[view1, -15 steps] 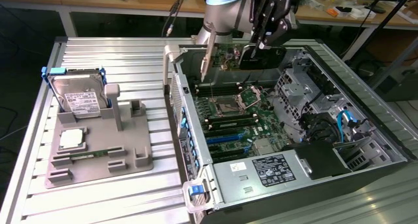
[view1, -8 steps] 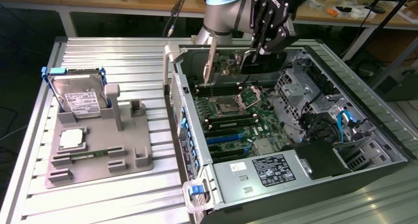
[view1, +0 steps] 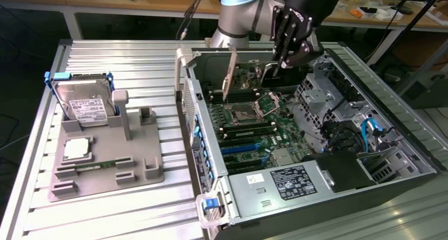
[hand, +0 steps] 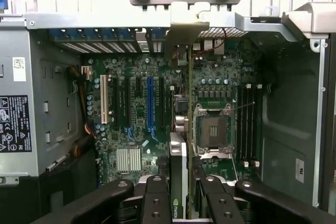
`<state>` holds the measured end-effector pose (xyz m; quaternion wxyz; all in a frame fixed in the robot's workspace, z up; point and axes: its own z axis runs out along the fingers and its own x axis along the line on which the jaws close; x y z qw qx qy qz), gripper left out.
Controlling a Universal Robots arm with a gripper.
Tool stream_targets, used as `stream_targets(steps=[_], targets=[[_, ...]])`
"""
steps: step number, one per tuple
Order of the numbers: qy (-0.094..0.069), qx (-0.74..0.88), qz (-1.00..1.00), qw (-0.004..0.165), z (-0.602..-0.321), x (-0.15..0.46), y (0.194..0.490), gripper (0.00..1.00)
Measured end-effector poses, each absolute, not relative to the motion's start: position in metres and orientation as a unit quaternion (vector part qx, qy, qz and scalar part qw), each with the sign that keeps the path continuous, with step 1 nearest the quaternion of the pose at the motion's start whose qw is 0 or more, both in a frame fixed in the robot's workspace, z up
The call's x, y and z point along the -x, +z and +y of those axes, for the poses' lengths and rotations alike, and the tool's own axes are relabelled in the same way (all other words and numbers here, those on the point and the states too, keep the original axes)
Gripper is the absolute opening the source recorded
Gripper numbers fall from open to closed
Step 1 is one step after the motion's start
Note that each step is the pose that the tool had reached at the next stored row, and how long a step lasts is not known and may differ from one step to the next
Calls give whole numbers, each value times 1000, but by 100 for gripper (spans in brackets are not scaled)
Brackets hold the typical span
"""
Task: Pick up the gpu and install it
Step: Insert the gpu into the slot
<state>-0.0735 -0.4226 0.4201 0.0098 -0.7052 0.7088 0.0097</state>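
A ribbed metal table (view1: 105, 219) carries an open computer case (view1: 413, 161) lying on its side, its motherboard (view1: 263, 132) facing up. A robot arm (view1: 234, 20) reaches in from the far edge of the table. At the near end of the case sits the power supply (view1: 287, 183) with its white-and-black label.

On the exterior view's left, well apart from the case, a grey parts holder (view1: 140, 172) stands on the table. A silver hard drive (view1: 84, 106) is propped upright at its back, a square processor chip (view1: 75, 148) lies flat in front of it, and a narrow memory stick (view1: 98, 165) rests just beyond that.

The gpu (view1: 251, 75) hangs inside the case above the motherboard, standing on edge near the open processor socket (view1: 246, 111). Its copper-coloured end bracket (view1: 229, 75) points toward the case wall on the exterior view's left. It looks raised off the board rather than seated in a slot.

The black gripper (view1: 284, 59) has its fingers (hand: 156, 195) closed against both faces of the card. In the wrist view the gpu (hand: 177, 156) runs edge-on away from the gripper (hand: 181, 187), between a long blue slot (hand: 150, 103) and the processor socket (hand: 212, 129), with the end bracket (hand: 185, 30) at the case's rim.
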Motion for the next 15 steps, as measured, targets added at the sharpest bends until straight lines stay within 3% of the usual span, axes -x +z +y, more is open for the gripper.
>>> stream_targets(steps=[15], targets=[[10, 705, 709, 9, -449, 72, 392, 27]])
